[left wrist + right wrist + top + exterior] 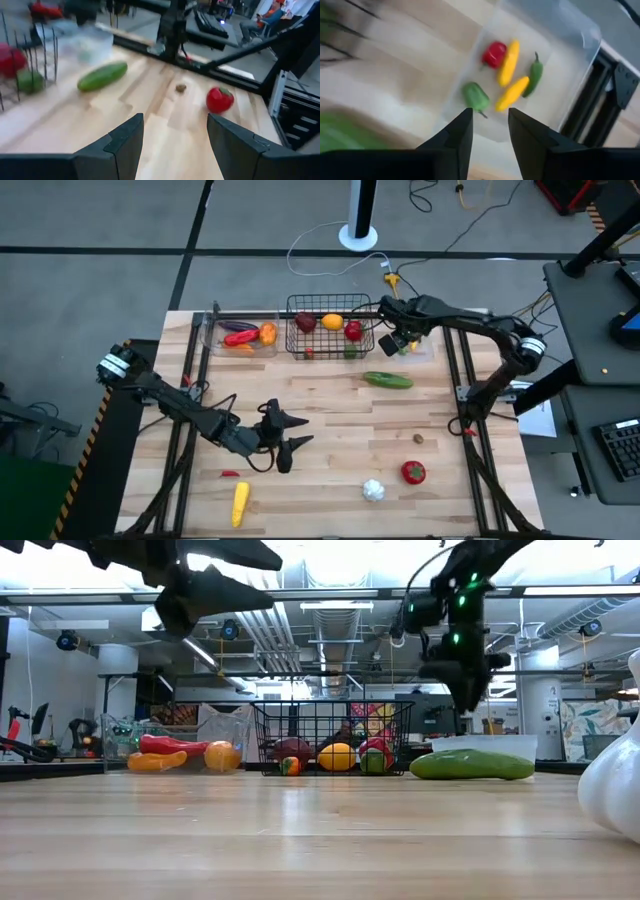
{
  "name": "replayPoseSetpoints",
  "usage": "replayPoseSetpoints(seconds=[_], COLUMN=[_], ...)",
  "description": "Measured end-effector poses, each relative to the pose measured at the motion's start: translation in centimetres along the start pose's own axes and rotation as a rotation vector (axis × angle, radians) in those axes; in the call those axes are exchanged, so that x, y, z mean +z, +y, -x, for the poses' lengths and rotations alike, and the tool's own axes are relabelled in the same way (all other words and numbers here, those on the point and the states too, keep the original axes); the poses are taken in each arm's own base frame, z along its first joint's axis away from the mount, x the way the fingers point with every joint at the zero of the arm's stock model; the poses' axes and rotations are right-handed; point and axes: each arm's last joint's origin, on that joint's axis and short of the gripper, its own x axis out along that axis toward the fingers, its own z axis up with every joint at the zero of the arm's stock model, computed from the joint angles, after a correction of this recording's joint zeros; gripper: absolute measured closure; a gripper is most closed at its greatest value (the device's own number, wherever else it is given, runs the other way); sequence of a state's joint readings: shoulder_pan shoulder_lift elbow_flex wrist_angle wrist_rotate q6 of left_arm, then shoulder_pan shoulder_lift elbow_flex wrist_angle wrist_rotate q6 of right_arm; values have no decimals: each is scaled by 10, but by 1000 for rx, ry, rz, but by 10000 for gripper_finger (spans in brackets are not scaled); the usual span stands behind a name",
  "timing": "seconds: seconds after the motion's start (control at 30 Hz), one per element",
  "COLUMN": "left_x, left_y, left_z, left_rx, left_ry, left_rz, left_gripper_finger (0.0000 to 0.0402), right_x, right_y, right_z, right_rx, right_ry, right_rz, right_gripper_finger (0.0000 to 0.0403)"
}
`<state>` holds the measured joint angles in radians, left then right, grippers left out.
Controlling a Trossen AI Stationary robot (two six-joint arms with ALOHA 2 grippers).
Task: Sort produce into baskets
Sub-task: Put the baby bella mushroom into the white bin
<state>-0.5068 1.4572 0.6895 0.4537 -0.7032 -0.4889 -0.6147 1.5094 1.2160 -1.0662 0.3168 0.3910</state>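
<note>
My left gripper is open and empty, raised over the table's near-left middle. My right gripper is open and empty, above the small clear bin at the back right, which holds a red pepper, yellow pieces and green peppers. The black wire basket at the back middle holds several fruits. The clear bin at the back left holds an eggplant, a red pepper and an orange. A cucumber, tomato, garlic and corn lie on the table.
A small red chili lies near the corn, and a small brown piece lies right of centre. Metal frame rails run along the table's left and right sides. Bare wood lies between the cucumber and the near pieces.
</note>
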Motion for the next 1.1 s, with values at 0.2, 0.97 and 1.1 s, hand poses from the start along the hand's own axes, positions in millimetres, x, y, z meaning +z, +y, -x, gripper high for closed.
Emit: replayPoseSetpoints(seconds=[0.2,0.97,1.1], left_x=[-3,18,1], left_y=[3,23,32], left_z=[5,52,53], left_rx=[-54,823,901], left_ry=[118,969,1021], left_rz=[122,200,211], left_gripper_finger=[200,200,200], right_x=[-19,-80,-78], right_y=[15,65,66], right_z=[41,78,78], right_rx=[105,332,347], right_ry=[-177,-367,-384], right_rz=[17,170,160], right_gripper_finger=[280,268,264])
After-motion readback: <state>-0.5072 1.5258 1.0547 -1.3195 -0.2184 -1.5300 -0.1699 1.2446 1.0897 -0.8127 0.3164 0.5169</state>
